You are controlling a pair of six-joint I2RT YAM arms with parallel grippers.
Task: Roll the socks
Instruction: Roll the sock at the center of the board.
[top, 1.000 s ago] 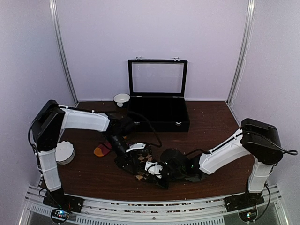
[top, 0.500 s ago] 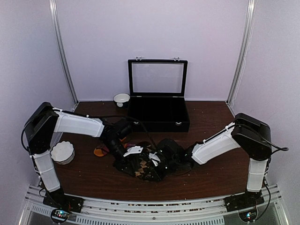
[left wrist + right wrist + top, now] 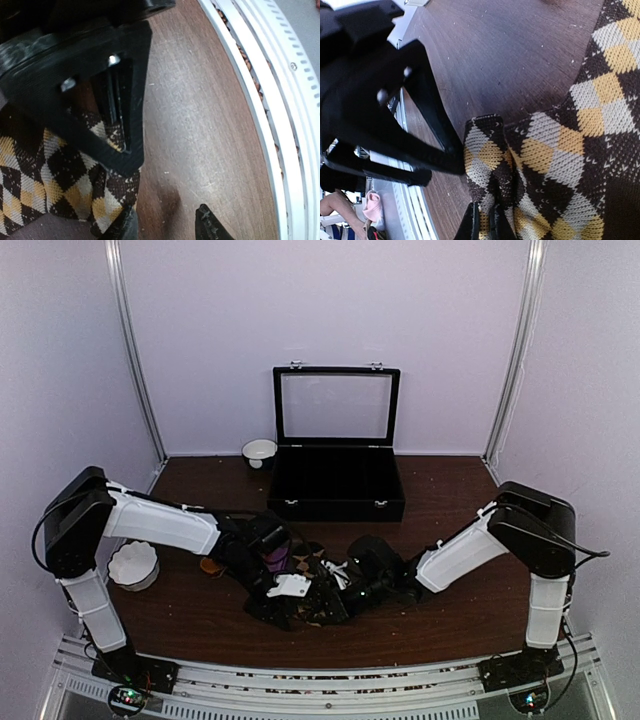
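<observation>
Dark brown argyle socks (image 3: pixel 312 604), tan and cream diamonds: bunched on the wooden table (image 3: pixel 450 500) near its near edge, about centre, between your two grippers.

Purple socks (image 3: pixel 274 560): just far-left of the argyle heap, touching or overlapping it, and partly hidden by your left arm. A purple band shows, and an orange toe (image 3: pixel 211 564) pokes out to the left.

Your right gripper (image 3: pixel 484 226): fingers together, pinching a raised fold at the edge of the argyle fabric. The rest of that sock spreads flat on the wood to its right in the wrist view.

Your left gripper (image 3: pixel 167 229): fingertips apart, with bare wood in the gap. One tip sits at the border of the argyle fabric and the other over the table. You cannot tell whether the first tip presses the fabric.

Black display case (image 3: pixel 337 498): far centre of the table, glass lid standing open, well apart from the socks.

Small white bowl (image 3: pixel 259 451): just left of the case, at the far edge.

Scalloped white bowl (image 3: pixel 133 565): left side, beside your left arm.

White rail (image 3: pixel 270 100): runs along the near table edge, close to your left gripper.
</observation>
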